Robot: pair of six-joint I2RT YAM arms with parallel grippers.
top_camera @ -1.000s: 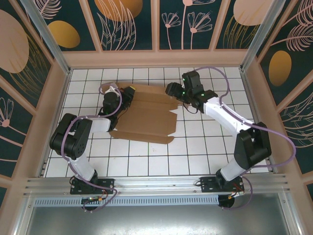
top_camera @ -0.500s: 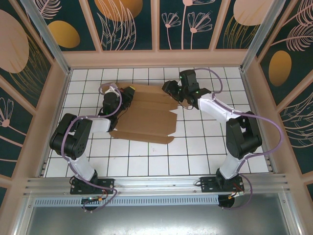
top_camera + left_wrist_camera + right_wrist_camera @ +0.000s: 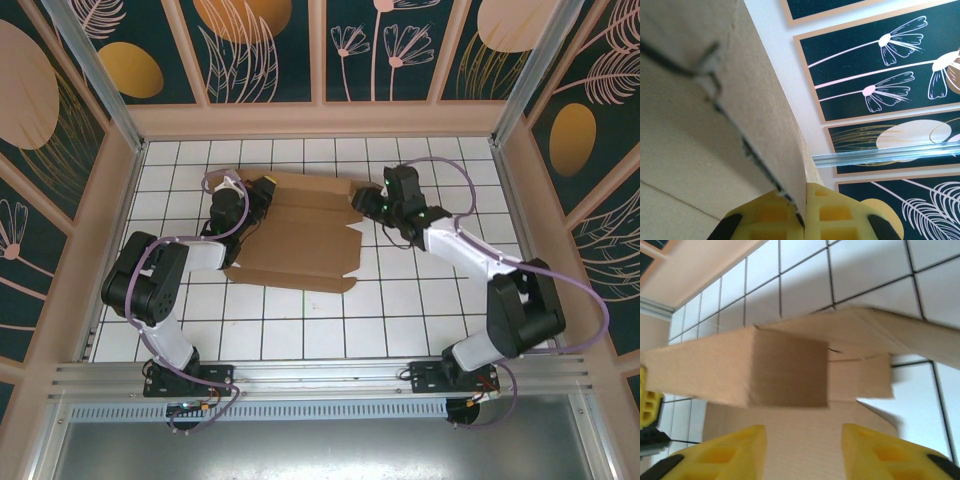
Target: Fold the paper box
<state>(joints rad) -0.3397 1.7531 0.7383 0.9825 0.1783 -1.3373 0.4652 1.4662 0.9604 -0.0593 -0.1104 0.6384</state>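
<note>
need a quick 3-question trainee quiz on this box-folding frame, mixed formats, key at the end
1. True or false: the left gripper is shut on an edge of the paper box.
2. Where is the right gripper? A) at the box's right end, fingers apart B) at its near edge C) beside the left gripper
3. In a few words: what does the box lie on?
Key: 1 true; 2 A; 3 the white tiled table.
</note>
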